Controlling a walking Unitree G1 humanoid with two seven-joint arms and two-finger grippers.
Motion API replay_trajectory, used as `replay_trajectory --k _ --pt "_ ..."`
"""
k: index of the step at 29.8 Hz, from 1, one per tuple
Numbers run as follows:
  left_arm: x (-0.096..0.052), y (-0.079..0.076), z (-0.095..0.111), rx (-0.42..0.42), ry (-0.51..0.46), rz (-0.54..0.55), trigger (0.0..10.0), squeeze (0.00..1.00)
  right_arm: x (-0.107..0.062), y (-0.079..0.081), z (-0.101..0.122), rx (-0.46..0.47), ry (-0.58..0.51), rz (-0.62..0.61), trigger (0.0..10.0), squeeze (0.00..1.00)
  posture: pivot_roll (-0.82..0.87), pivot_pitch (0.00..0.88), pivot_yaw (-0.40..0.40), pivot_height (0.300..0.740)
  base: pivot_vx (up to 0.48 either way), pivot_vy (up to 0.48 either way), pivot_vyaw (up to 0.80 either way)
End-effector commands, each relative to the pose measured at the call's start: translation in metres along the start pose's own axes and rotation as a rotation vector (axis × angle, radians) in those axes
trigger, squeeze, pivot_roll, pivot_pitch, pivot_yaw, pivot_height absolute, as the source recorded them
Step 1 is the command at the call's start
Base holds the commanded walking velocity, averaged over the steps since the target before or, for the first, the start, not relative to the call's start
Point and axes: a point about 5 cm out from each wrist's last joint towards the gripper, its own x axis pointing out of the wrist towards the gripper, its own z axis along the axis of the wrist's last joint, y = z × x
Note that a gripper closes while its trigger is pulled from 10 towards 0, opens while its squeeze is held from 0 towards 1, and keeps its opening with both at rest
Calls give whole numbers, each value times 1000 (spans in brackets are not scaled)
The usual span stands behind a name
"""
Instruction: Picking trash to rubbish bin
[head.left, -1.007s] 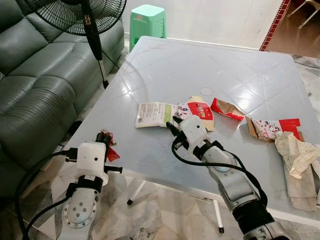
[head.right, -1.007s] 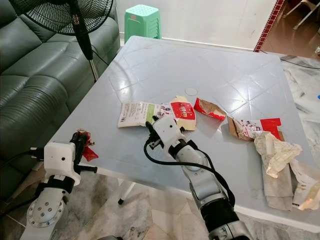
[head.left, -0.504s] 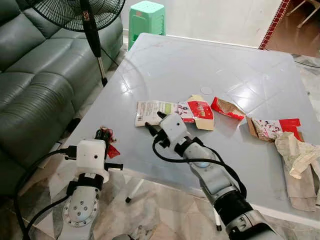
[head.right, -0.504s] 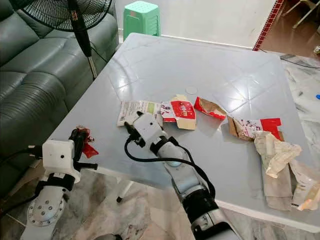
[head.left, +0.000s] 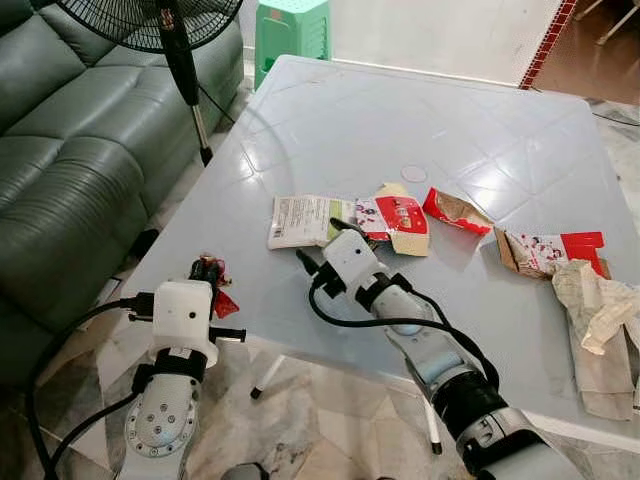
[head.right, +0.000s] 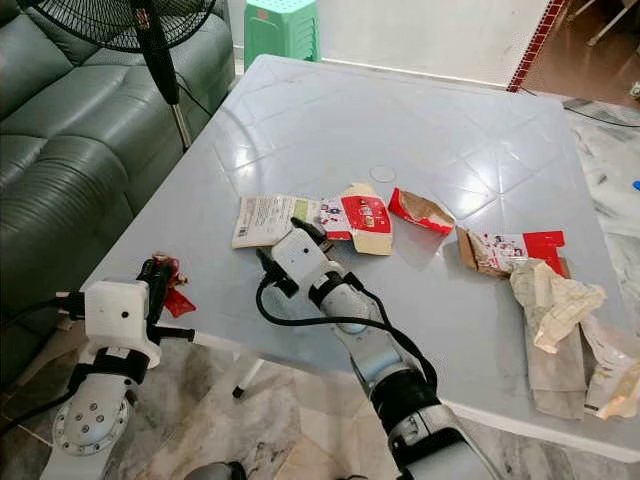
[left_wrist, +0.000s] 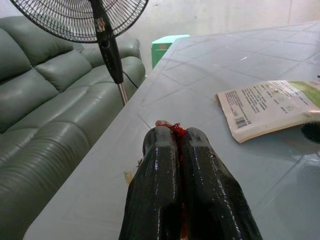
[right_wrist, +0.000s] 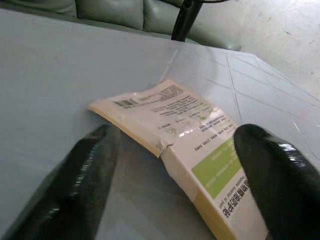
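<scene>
Reaching over the grey table (head.left: 330, 120), the right gripper (head.left: 326, 246) is hovering at the near edge of a flat white-and-green packet (head.left: 305, 220), its two black fingers (right_wrist: 90, 165) spread wide with one on each side of the packet's near corner, gripping nothing. The packet is lying near the table's middle, touching a red-and-cream carton (head.left: 398, 218) on its right. Farther right, a torn red wrapper (head.left: 455, 210), a flattened red-and-white box (head.left: 548, 252) and crumpled paper (head.left: 598, 310) are lying. At the near left table edge, the left gripper (left_wrist: 175, 137) is pinching a scrap of red wrapper (head.left: 222, 300) between closed fingers. A standing fan (head.left: 180, 40) and green sofa (head.left: 60, 170) are sitting left.
</scene>
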Motion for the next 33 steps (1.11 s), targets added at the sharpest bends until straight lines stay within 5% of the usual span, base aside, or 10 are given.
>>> replay_trajectory --k 1,2,3,4,33 --pt "0 -2 1 -3 0 -8 0 0 1 -1 -2 -29 13 -4 10000 1000 154 134 -65 740 0 0 0" --pt "1 -2 2 -3 0 -8 0 0 1 -2 -3 -31 17 -8 10000 1000 154 134 -65 740 0 0 0" --pt "1 -2 2 -4 -1 -9 0 0 1 -3 -4 -36 25 -11 10000 725 154 134 -65 740 0 0 0" --pt "2 -2 2 -4 -1 -8 0 0 1 -3 -6 -35 40 -14 10000 0 155 134 -67 740 0 0 0" --pt "-3 -9 5 -26 8 -33 0 0 18 -20 -10 -259 166 -126 10000 0 193 160 -96 740 0 0 0"
